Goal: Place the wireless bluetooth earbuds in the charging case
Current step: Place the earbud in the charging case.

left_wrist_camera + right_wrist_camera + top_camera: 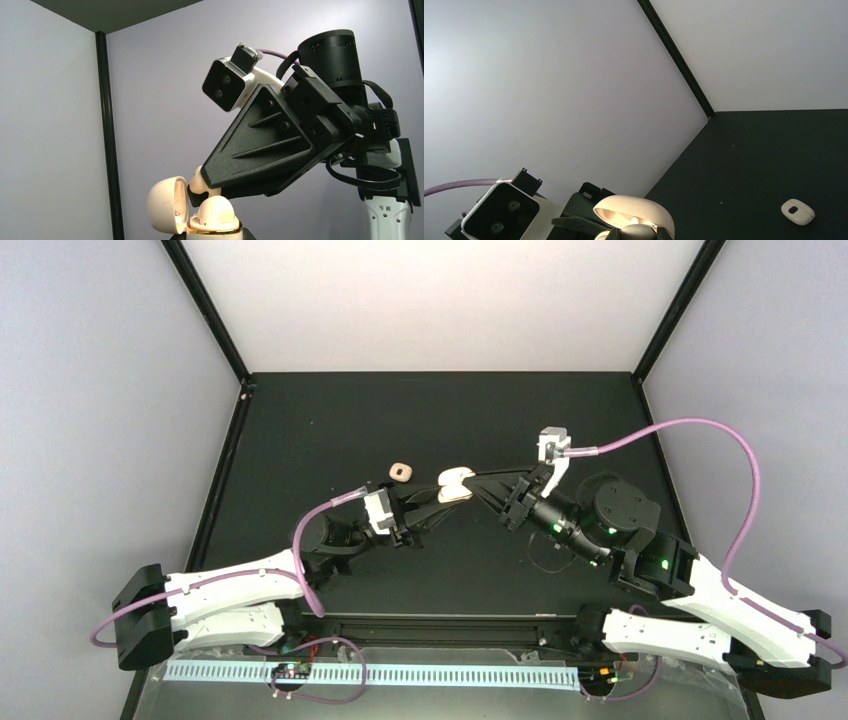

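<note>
My left gripper (pixel 446 499) is shut on the base of an open cream charging case (pixel 455 485) and holds it above the table. In the left wrist view the lid (pixel 167 205) swings out to the left, and one earbud (pixel 216 212) sits in the gold-rimmed base. My right gripper (pixel 479 482) is shut on a second cream earbud (pixel 200 181) and holds it just above the case opening, beside the seated one. In the right wrist view the case lid (pixel 636 212) fills the bottom edge, close in front of my fingertips (pixel 611 233). Any other earbuds are out of view.
A small cream rounded object with a dark spot (pixel 401 472) lies on the black table (pixel 330 430) just left of the held case; it also shows in the right wrist view (pixel 797 211). Grey walls and black frame posts enclose the table.
</note>
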Motion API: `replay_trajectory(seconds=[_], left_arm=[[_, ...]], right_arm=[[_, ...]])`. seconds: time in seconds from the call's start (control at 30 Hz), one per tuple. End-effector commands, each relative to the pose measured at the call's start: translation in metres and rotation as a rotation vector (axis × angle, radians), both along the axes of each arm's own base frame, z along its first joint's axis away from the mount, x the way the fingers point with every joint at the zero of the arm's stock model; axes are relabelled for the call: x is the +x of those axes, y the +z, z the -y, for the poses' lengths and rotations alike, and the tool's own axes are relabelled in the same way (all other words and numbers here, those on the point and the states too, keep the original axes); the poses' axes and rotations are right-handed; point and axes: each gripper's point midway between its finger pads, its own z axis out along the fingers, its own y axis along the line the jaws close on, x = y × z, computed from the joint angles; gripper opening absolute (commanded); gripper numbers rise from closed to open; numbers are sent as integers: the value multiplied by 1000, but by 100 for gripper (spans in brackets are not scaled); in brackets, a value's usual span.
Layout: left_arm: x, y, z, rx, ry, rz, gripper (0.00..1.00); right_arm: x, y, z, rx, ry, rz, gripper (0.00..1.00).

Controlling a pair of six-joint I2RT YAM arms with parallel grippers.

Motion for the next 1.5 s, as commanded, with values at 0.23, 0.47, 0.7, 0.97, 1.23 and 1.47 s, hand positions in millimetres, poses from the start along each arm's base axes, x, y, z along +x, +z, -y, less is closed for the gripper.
replay_trajectory(seconds=[0.23, 0.47, 0.7, 0.97, 1.23, 1.47], left_arm=[[-17, 36, -17, -126, -39, 67, 2], [-16, 34, -15, -119, -40, 68, 1], [-16, 34, -15, -116, -38, 67, 2], [-14, 32, -13, -109, -34, 64, 2], [-10, 30, -8, -90, -23, 57, 2], [-8, 28, -5, -83, -17, 51, 1]], right_arm=[[10, 0, 17, -13, -94, -5, 19], [10, 3, 17, -10, -92, 2, 19], [7, 7, 16, -11, -73, 18, 26], [3, 11, 14, -9, -47, 34, 28], [-2, 16, 12, -7, -17, 51, 33], [-5, 21, 12, 0, -1, 66, 36]])
